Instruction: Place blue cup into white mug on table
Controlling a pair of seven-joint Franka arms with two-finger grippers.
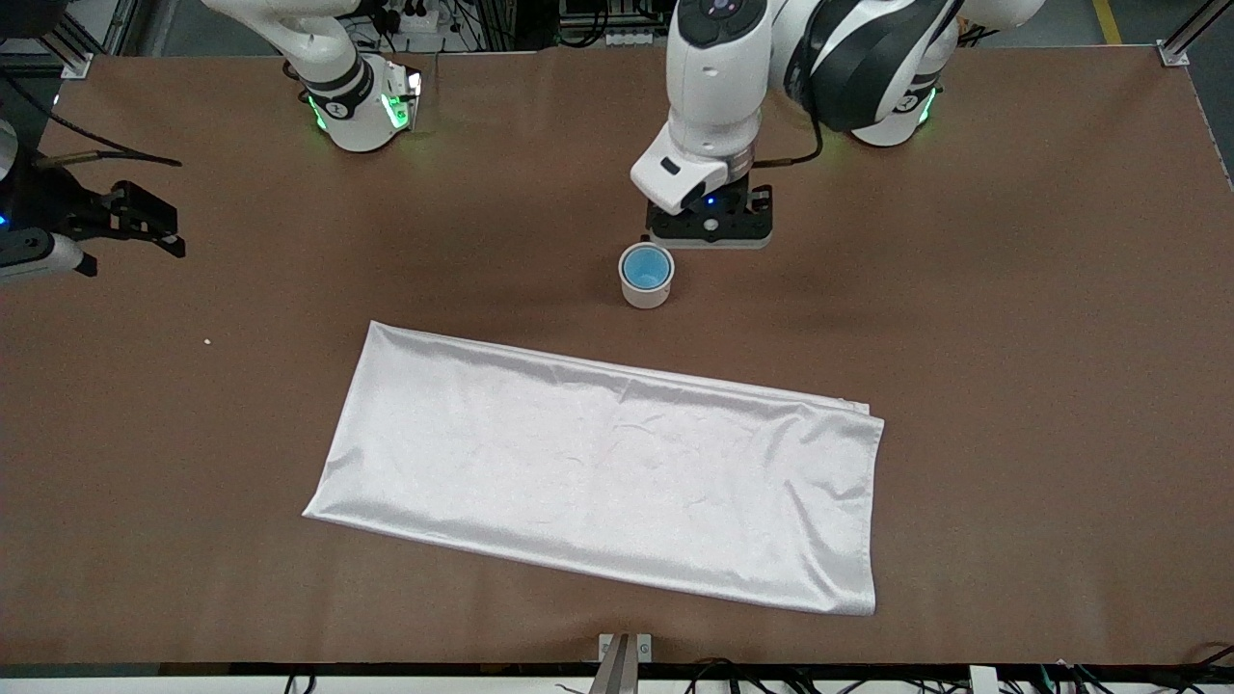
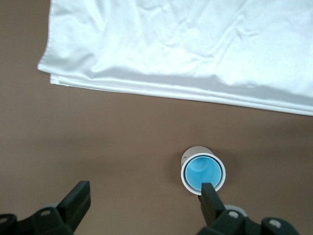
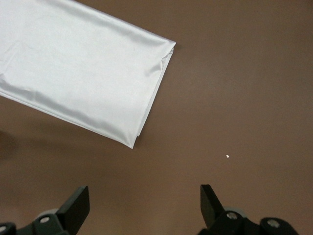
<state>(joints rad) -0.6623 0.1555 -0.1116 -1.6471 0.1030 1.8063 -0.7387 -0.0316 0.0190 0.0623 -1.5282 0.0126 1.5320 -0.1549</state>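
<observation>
The blue cup [image 1: 646, 268] sits inside the white mug [image 1: 644, 297], which stands upright on the brown table [image 1: 1003, 289] near the middle. In the left wrist view the blue cup [image 2: 203, 171] fills the mug [image 2: 189, 157]. My left gripper [image 1: 710, 229] hangs high above the table beside the mug, on the robots' side of it. It is open and empty [image 2: 144, 203], with its fingertips well above the mug's rim. My right gripper [image 1: 145, 224] waits at the right arm's end of the table, open and empty [image 3: 144, 201].
A large white satin cloth [image 1: 607, 472] lies flat on the table, nearer to the front camera than the mug; it also shows in both wrist views [image 2: 186, 44] [image 3: 73, 63]. A tiny white speck [image 1: 207, 340] lies near the right arm's end.
</observation>
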